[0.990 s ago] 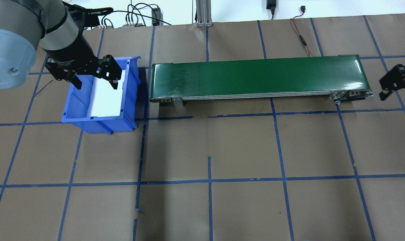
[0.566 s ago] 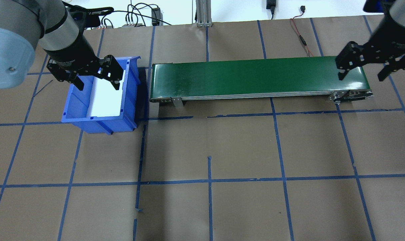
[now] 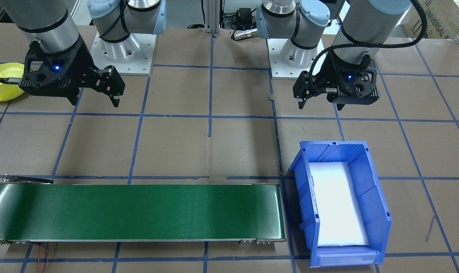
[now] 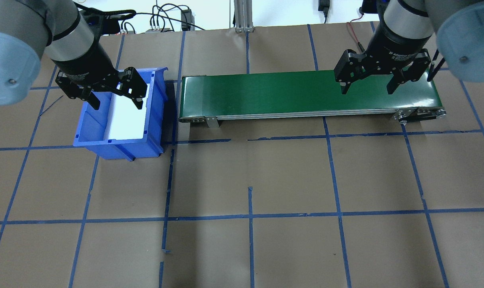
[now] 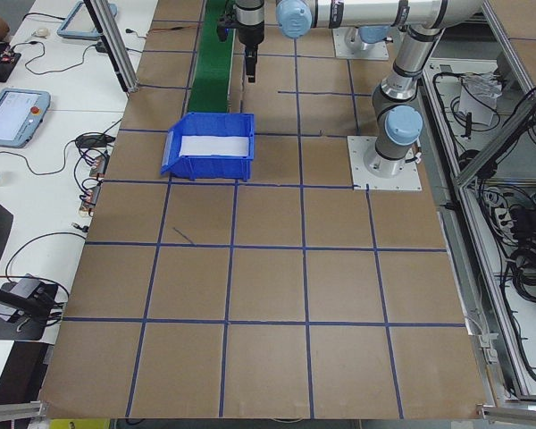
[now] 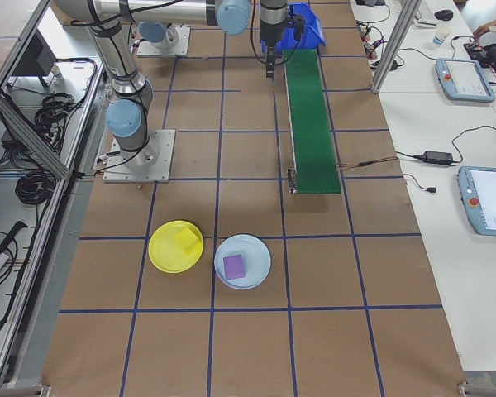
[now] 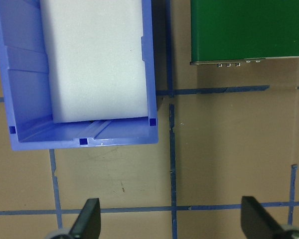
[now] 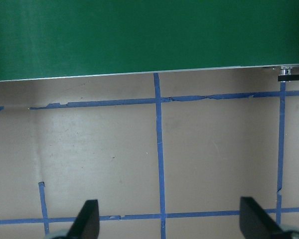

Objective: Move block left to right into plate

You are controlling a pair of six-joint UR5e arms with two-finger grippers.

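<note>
yellow plate (image 6: pixel 175 246); green belt (image 4: pixel 309 93); blue bin (image 4: pixel 118 140)

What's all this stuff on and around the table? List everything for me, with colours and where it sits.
bin: 1, blue, white pad inside, on the table at the belt's end under the left gripper.
conveyor belt: 1, green, lying along the table's far side.
yellow plate: 1, on the table beyond the belt's other end, holding a yellow block.
light blue plate: 1, beside the yellow plate, holding a purple block.
tape grid: blue lines over the brown table cover.
tablets: 2 seen in the right side view, on a white bench.
left gripper: 1, black, open, above the bin.
right gripper: 1, black, open, above the table beside the belt.
</note>
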